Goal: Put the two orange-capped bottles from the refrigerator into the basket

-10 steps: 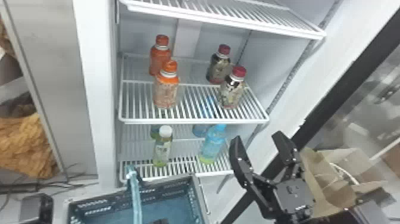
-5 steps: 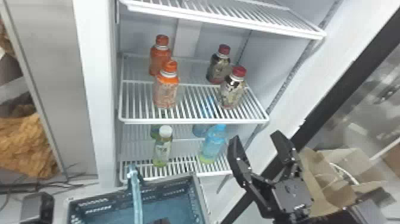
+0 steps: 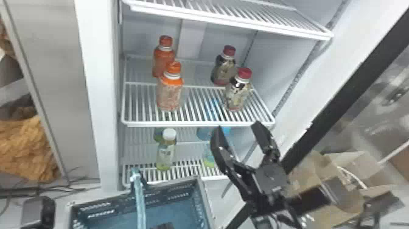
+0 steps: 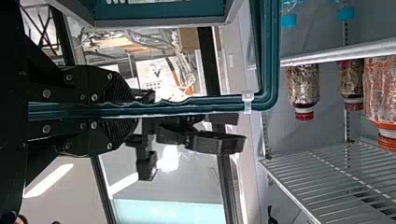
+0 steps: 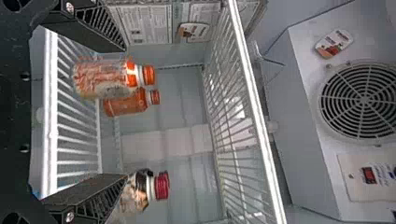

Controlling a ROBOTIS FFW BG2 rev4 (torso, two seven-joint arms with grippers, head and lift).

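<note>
The front orange-capped bottle (image 3: 169,96) stands upright on the left side of a wire shelf (image 3: 197,124) in the refrigerator. It has a bright orange shoulder, a pale ring below the cap and a label of orange and pale pattern, which looks wrinkled. The rear orange-capped bottle (image 3: 161,62) stands upright just behind it and is deeper orange. On the same shelf, to the right, there are two red-capped bottles (image 3: 238,93). On the level below stand a white-capped bottle (image 3: 166,153) with green at its base and a blue-and-green bottle (image 3: 209,156).

The basket (image 3: 108,203) is before the refrigerator, blue inside; at the picture's bottom edge, a dark thing in it is too little shown to tell. The left gripper (image 4: 133,109) has its fingers closed around the teal handle (image 4: 187,106). The right gripper (image 3: 237,126) is before the lower level, its fingers wide apart, with nothing between them touched.
</note>
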